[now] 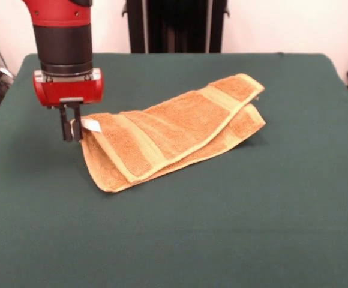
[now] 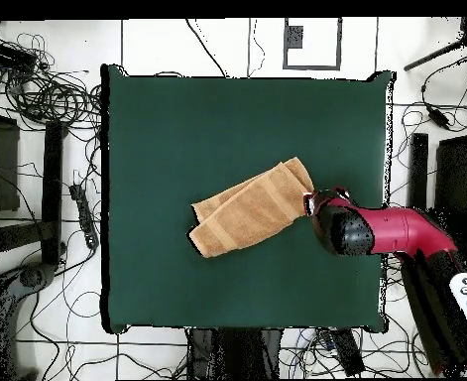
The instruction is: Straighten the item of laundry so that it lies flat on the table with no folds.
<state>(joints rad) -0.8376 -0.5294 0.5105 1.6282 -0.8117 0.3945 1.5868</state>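
While the gripper was clamped on one corner, the towel lay doubled over mid-table, unfolding undone.

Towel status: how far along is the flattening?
Done: nothing yet. The towel lies doubled over on the table, its top layer folded across the lower one. In hand: the gripper is down at the towel's corner by the white tag, fingers apparently closed on the cloth there. Left: pull that layer open and spread it flat.
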